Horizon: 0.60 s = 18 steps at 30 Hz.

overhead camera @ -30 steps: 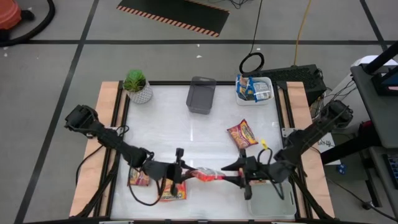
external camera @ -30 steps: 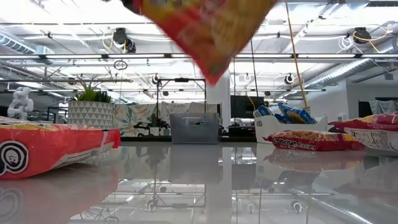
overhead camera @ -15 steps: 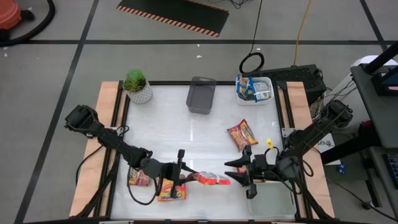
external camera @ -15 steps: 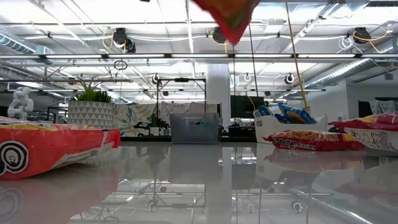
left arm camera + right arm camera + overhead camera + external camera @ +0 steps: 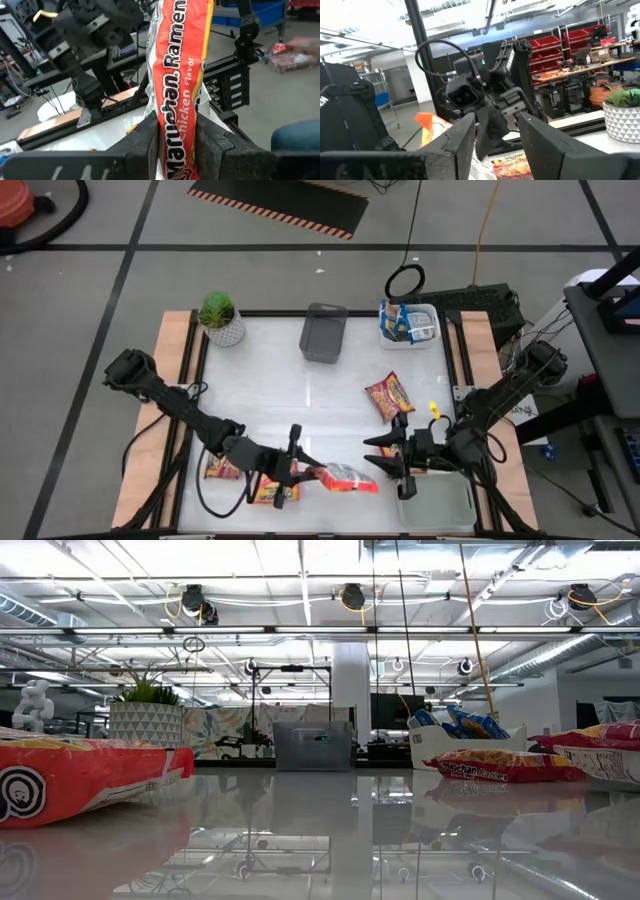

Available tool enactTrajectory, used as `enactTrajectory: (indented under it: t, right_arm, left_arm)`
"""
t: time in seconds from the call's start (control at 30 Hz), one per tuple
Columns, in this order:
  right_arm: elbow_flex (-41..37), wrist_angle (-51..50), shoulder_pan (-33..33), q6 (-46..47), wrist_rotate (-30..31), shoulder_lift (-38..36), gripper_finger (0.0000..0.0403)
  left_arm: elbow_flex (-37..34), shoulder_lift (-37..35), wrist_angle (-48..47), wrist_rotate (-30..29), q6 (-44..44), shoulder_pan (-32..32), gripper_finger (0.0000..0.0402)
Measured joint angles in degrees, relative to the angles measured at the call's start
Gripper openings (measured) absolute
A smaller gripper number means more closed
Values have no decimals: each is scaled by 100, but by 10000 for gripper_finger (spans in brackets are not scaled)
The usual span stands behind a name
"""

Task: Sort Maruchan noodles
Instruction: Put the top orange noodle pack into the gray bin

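Left pincer (image 5: 300, 470) clamped near front edge; right pincer (image 5: 385, 463) open, facing it.

Plant (image 5: 219, 313) back left, tray (image 5: 323, 333) behind centre, packet (image 5: 390, 394) right, bin (image 5: 409, 322) back right

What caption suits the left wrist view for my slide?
Left claw pinches an upright orange Maruchan chicken ramen packet, right arm beyond.
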Motion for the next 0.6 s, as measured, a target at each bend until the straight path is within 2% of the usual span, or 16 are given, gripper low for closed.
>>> enactTrajectory:
  t: [0.23,0.4,0.6]
  right_arm:
    - [-1,-15,0,199,9,0,148]
    - [-1,-193,0,542,7,2,148]
    - [-1,-248,18,299,-48,-49,148]
  left_arm:
    - [118,2,-75,12,81,-26,97]
    - [118,2,279,-5,42,-123,97]
    - [338,4,463,-631,93,-443,97]
